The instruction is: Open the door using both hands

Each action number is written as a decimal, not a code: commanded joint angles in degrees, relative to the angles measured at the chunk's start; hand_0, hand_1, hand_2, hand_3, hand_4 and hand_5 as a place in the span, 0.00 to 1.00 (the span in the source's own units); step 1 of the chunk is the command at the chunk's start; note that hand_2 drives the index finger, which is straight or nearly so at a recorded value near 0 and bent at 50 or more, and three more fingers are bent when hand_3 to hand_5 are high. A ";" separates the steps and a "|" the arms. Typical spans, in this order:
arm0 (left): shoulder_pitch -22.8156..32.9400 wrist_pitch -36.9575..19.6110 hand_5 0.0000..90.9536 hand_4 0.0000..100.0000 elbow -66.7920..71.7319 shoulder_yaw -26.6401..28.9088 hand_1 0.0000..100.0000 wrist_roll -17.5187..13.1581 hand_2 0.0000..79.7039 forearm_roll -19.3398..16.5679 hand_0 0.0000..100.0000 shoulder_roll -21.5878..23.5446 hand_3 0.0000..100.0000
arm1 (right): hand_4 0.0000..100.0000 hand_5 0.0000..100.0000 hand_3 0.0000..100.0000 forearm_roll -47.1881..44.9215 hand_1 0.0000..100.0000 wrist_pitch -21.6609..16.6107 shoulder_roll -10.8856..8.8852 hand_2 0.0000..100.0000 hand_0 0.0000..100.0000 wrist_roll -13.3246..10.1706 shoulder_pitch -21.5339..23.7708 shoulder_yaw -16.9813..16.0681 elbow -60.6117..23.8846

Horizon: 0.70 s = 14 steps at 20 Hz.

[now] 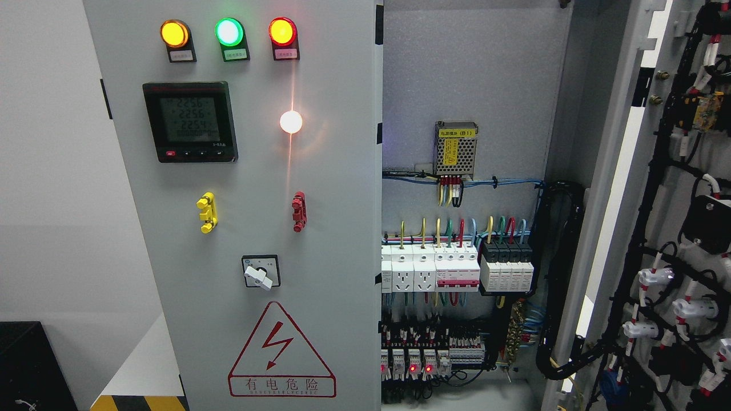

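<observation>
A grey electrical cabinet fills the head view. Its left door (251, 188) is closed and carries four lit lamps, a digital meter (189, 121), a yellow handle (206, 212), a red handle (298, 211), a rotary switch (261, 272) and a red warning triangle. The right door (657, 188) is swung wide open at the right edge, showing black cabling on its inner face. Between the two doors the cabinet interior (462, 240) is exposed, with breakers, sockets and coloured wires. Neither of my hands shows in the picture.
A white wall lies to the left of the cabinet. A black box (28, 365) sits at the lower left corner. Yellow and black hazard tape (140, 402) marks the floor at the cabinet's foot.
</observation>
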 commanded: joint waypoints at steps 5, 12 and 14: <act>-0.19 -0.06 0.00 0.00 0.25 0.06 0.00 -0.32 0.00 0.24 0.00 0.12 0.00 | 0.00 0.00 0.00 -1.32 0.00 0.82 -0.76 0.00 0.19 -0.04 -9.59 2.73 -4.64; -0.19 -0.06 0.00 0.00 0.25 -0.02 0.00 -0.68 0.00 0.33 0.00 -0.05 0.00 | 0.00 0.00 0.00 -1.58 0.00 5.55 0.11 0.00 0.19 -0.12 -17.06 2.20 -4.29; -0.19 -0.06 0.00 0.00 0.16 -0.11 0.00 -0.59 0.00 0.24 0.00 -0.14 0.00 | 0.00 0.00 0.00 -1.85 0.00 8.71 1.17 0.00 0.19 -0.12 -19.26 2.73 -4.38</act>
